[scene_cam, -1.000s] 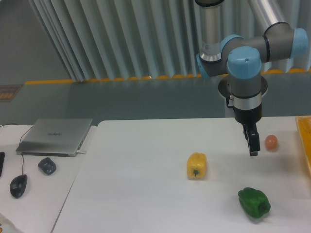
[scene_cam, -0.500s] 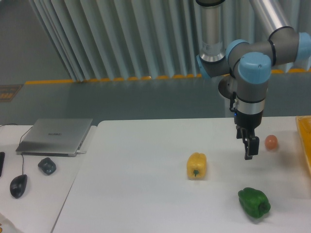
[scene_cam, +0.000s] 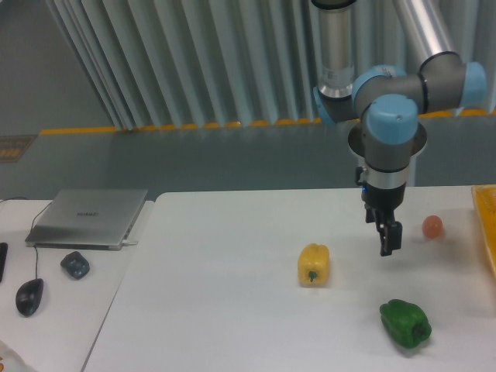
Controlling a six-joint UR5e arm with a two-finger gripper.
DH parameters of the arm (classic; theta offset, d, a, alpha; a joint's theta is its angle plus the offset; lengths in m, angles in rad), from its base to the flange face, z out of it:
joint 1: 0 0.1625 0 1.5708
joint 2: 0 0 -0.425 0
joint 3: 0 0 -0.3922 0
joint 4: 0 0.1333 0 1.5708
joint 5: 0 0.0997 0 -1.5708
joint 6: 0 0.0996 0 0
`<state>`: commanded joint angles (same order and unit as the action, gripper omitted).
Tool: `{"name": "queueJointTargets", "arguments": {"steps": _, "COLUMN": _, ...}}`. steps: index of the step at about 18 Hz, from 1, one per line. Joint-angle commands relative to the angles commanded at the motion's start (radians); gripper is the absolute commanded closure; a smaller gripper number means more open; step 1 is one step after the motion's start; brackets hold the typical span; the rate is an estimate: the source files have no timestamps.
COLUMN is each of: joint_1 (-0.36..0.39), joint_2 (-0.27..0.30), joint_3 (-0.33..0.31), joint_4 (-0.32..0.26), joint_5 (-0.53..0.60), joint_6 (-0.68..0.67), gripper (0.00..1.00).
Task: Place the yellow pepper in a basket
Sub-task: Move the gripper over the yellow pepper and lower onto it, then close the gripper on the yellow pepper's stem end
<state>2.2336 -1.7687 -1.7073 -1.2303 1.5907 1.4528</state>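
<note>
The yellow pepper (scene_cam: 313,264) lies on the white table (scene_cam: 232,310) near its middle, green stem toward the front. My gripper (scene_cam: 385,246) hangs over the table to the right of the pepper, well above the surface and apart from it. Its fingers are seen edge-on, so their gap does not show, and nothing is visibly held. The basket (scene_cam: 487,232) shows only as a yellow-orange edge at the far right of the frame.
A green pepper (scene_cam: 405,323) lies at the front right of the table. A small orange-pink ball (scene_cam: 432,226) sits right of the gripper. On the lower left desk are a closed laptop (scene_cam: 89,216), a dark mouse (scene_cam: 29,296) and a small dark object (scene_cam: 75,264).
The gripper has moved left, away from the orange-pink ball and toward the yellow pepper, and its wrist has turned. The peppers and ball have not moved.
</note>
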Motion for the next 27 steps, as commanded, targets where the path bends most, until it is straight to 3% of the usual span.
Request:
{"name": "queueJointTargets", "arguments": {"steps": 2, "joint_1": -0.020, "joint_2": -0.021, "joint_3": 0.014, "joint_4": -0.003, "joint_5": 0.000, "joint_6": -0.061, "gripper": 0.00}}
{"name": "queueJointTargets", "arguments": {"steps": 5, "joint_1": -0.089, "joint_2": -0.044, "joint_3": 0.017, "joint_4": 0.003, "joint_5": -0.015, "joint_6": -0.352, "gripper": 0.00}}
{"name": "queueJointTargets", "arguments": {"steps": 7, "joint_1": -0.123, "joint_2": -0.070, "joint_3": 0.017, "joint_4": 0.064, "joint_5": -0.017, "joint_6": -0.475, "gripper": 0.00}}
{"name": "queueJointTargets", "arguments": {"steps": 10, "joint_1": -0.121, "joint_2": -0.072, "joint_3": 0.029, "joint_4": 0.068, "joint_5": -0.096, "joint_6": -0.746, "gripper": 0.00}}
{"name": "queueJointTargets", "arguments": {"steps": 13, "joint_1": -0.118, "joint_2": -0.071, "joint_3": 0.017, "joint_4": 0.069, "joint_5": -0.100, "joint_6": -0.911, "gripper": 0.00}}
{"name": "queueJointTargets", "arguments": {"steps": 20, "joint_1": -0.123, "joint_2": -0.087, "joint_3": 0.008, "joint_4": 0.129, "joint_5": -0.098, "joint_6": -1.143, "gripper": 0.00}}
{"name": "queueJointTargets", "arguments": {"steps": 27, "joint_1": -0.160, "joint_2": -0.139, "joint_3": 0.015, "joint_4": 0.137, "joint_5": -0.057, "joint_6": -1.144, "gripper": 0.00}}
